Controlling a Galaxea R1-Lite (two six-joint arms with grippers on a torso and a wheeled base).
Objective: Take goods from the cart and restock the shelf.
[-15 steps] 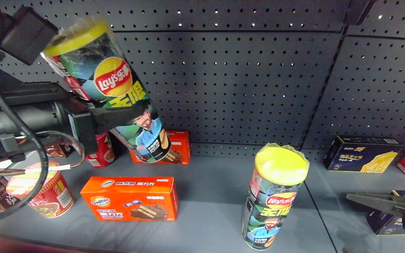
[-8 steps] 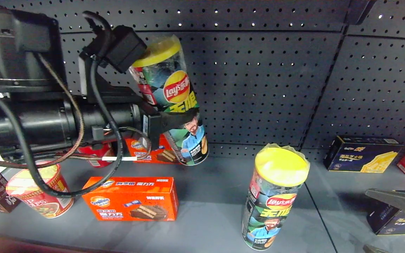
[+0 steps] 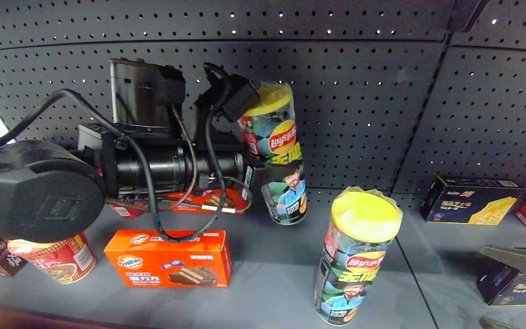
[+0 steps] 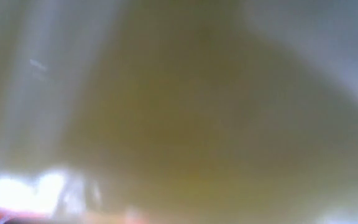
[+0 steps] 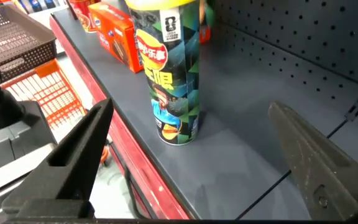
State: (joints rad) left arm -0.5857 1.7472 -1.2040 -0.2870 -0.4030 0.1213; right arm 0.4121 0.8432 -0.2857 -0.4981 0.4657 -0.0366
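Two chip cans on the shelf. The held can is clamped in the left claw at the back, close to the pegboard and leaning slightly. The standing can is upright near the front edge. The right claw is spread wide and empty, low by the shelf front, just beside the standing can.

Risks, as I judge them:
- Letting go while the held can leans could tip it against the pegboard or onto the orange box at the back.
- A cable loop hangs onto the front orange box, so pulling the arm out could drag or snag it.
- A sideways swing of the right claw could knock the standing can off the edge.

Hard to tell:
- Whether the held can's base touches the shelf.
- The far finger is hidden behind the can.
- The left wrist view is a yellowish blur.
- The rear box and red cup are partly covered by the arm.
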